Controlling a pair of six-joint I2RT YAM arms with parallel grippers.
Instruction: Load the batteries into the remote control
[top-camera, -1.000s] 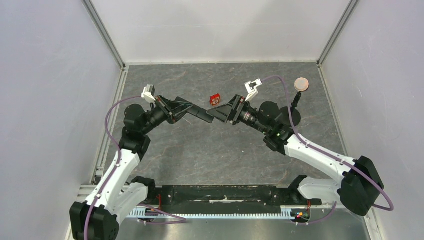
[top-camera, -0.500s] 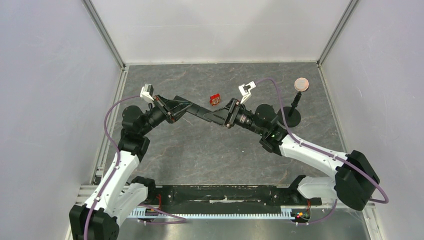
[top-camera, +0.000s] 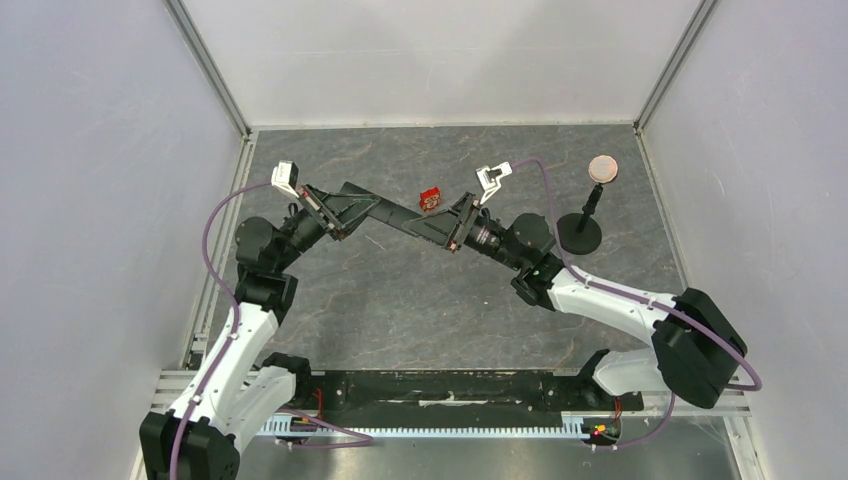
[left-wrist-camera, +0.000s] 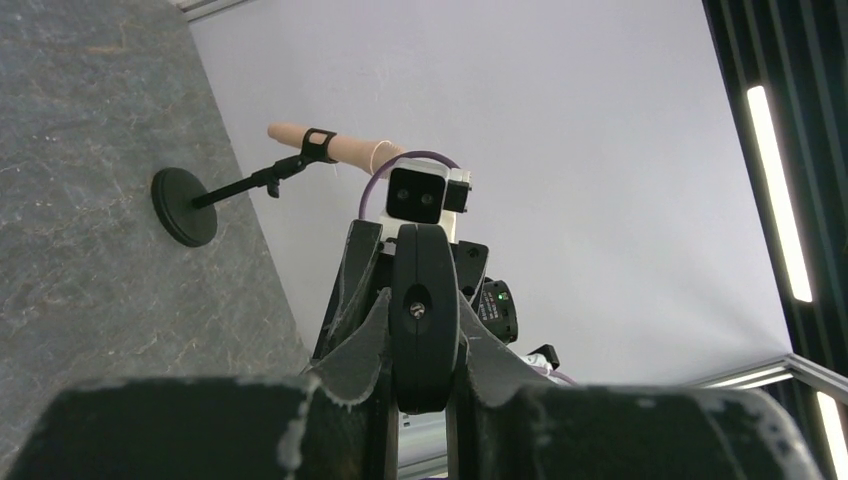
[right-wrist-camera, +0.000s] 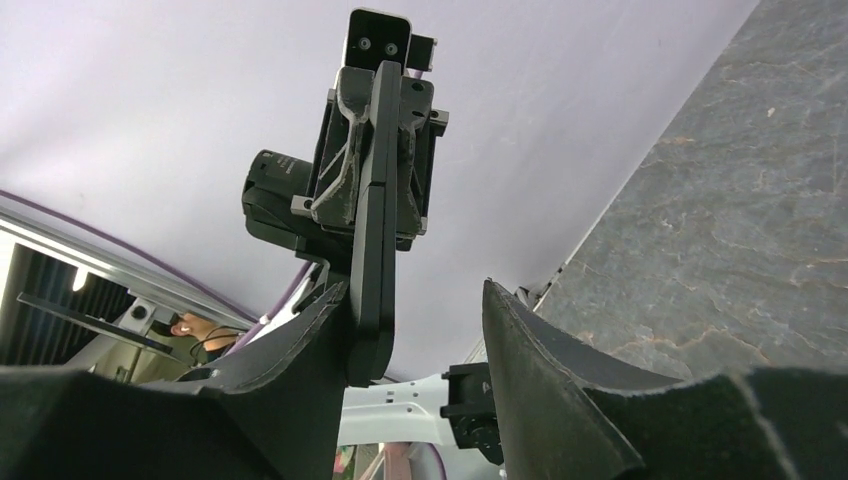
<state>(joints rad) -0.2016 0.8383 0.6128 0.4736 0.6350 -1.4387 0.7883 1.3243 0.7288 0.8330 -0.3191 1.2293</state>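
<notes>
The remote control (top-camera: 400, 218) is a slim black bar held in the air over the middle of the table. My left gripper (top-camera: 360, 207) is shut on one end of it; in the left wrist view the bar (left-wrist-camera: 424, 285) stands edge-on, pinched between both pads (left-wrist-camera: 350, 350). My right gripper (top-camera: 433, 230) is open around the other end. In the right wrist view the bar (right-wrist-camera: 374, 210) rests against the left finger (right-wrist-camera: 300, 350), with a clear gap to the right finger (right-wrist-camera: 540, 380). The batteries are the small red pack on the table behind the grippers.
A small red-and-white pack of batteries lies on the table just behind the two grippers. A black round-based stand (top-camera: 579, 233) with a long tan tube (top-camera: 602, 167) stands at the back right. White walls close in three sides of the grey table (top-camera: 400, 300).
My right gripper has slid left onto the remote's free end and its jaws have narrowed. The left arm has shifted slightly up and back, still holding the remote.
</notes>
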